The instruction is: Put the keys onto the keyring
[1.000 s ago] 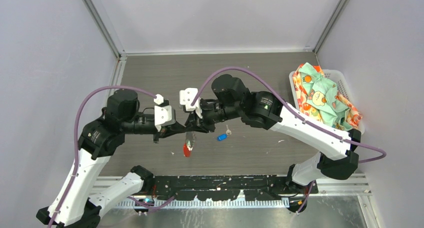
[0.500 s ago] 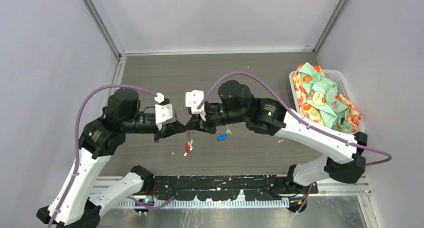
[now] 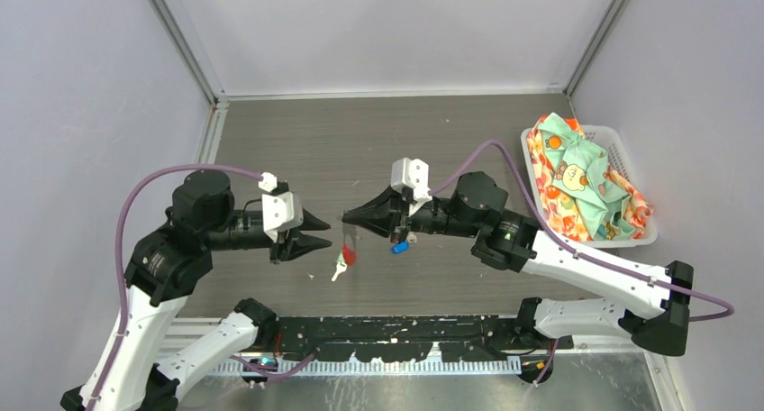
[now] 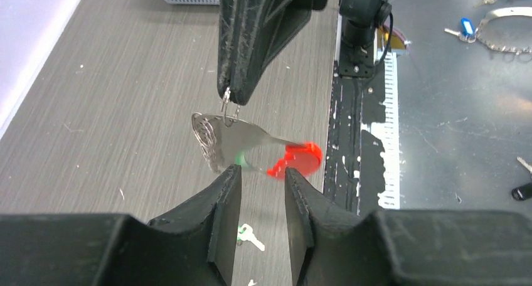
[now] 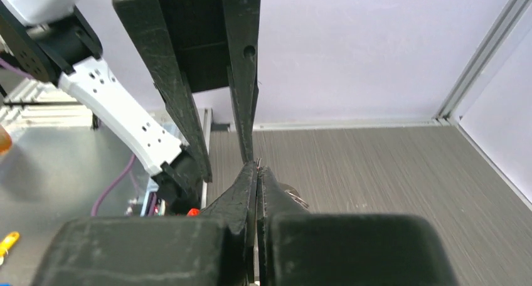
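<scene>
right gripper (image 3: 348, 218): jaws pressed together, pinching the top of the keyring (image 4: 248, 137). the chain and red loop (image 4: 296, 160) hang below its tip, above the table (image 3: 270, 141), mid scene.
left gripper (image 3: 328, 232): fingers spread, holding nothing, just left of the hanging keyring, not touching it.
green key (image 3: 339, 269) lies on the table, just near of the ring.
blue key (image 3: 397, 247) lies to its right, under the right gripper.

Top external: high behind both arm bases, looking down from afar on the whole table (image 3: 270, 150).
Left wrist: close, facing the right gripper (image 4: 229, 96), upper centre.
Right wrist: close, facing the left gripper (image 5: 229, 167).
Shared: the keyring (image 3: 348, 254), mid-frame in the top and left wrist views.
</scene>
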`<state>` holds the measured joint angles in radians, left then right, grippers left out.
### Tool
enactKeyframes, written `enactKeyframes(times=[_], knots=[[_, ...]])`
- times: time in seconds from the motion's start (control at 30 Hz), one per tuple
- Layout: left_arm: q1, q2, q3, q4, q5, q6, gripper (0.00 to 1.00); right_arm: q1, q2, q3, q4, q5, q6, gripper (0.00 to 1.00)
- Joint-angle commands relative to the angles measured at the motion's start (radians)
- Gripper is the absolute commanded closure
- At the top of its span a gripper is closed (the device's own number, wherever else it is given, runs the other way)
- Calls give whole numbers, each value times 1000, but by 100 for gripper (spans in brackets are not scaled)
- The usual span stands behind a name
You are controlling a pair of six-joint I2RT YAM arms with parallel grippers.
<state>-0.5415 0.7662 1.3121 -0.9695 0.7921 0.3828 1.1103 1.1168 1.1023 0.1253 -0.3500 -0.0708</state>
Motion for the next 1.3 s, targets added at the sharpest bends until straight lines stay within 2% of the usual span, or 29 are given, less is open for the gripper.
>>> enactKeyframes(times=[0.0, 0.13, 0.33, 0.63, 0.83, 1.03, 1.2, 1.27], knots=[[-3, 10, 4, 131, 20, -109, 68, -7, -43, -69, 361, -28, 125, 99], [-2, 11, 0, 204, 56, -186, 68, -6, -48, -172, 584, -27, 196, 99], [-3, 13, -4, 223, 92, -214, 72, -6, -32, -238, 764, -23, 246, 99], [-3, -1, -28, 235, 125, -278, 74, -7, -18, -239, 813, -29, 257, 99], [-3, 0, -25, 338, 203, -413, 65, -7, -3, -231, 814, -33, 251, 99], [-3, -4, -36, 401, 252, -461, 65, -6, -1, -226, 799, -40, 245, 99], [-3, 9, -6, 294, 163, -402, 65, -7, -16, -224, 772, -27, 227, 99], [-3, 16, 15, 257, 130, -389, 62, -4, -31, -219, 735, -18, 201, 99]])
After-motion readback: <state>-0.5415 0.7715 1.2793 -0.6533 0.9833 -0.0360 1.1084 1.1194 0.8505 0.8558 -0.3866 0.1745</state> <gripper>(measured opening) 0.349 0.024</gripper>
